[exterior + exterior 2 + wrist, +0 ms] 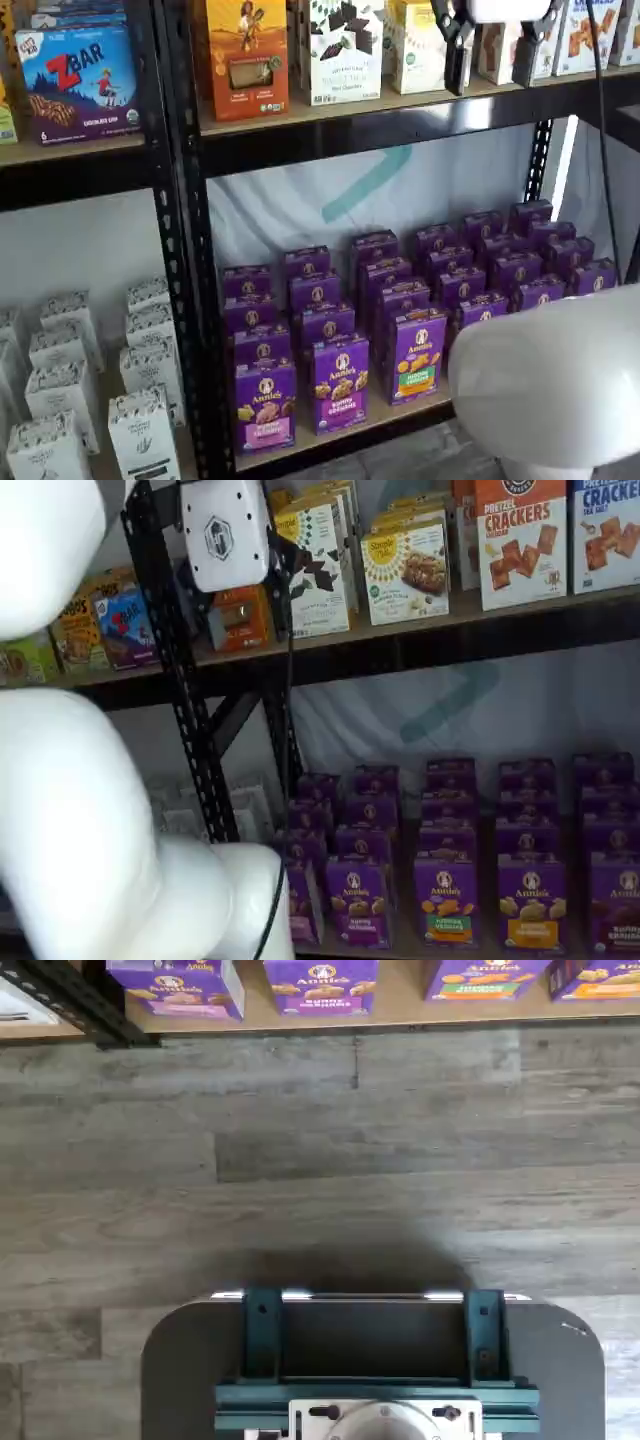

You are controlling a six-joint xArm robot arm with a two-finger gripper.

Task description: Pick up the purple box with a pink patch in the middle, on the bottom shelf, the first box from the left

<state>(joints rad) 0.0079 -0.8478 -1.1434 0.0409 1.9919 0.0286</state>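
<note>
Gripper (492, 55) spread, empty, high above the purple box (264, 405) — risk: descending onto the neighbouring violet-banded carton (340, 382) — near-identical fronts

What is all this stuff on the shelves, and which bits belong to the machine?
purple box: one, purple with pink band, front left of bottom shelf
other purple cartons: many, purple, in rows behind and right of it
white cartons: many, white, low in the neighbouring bay
Zbar box: one, blue, upper shelf
cracker boxes: two, orange and blue, upper shelf
arm: white, in the foreground
gripper: white body, two black fingers, gap between them, up by the upper shelf
</note>
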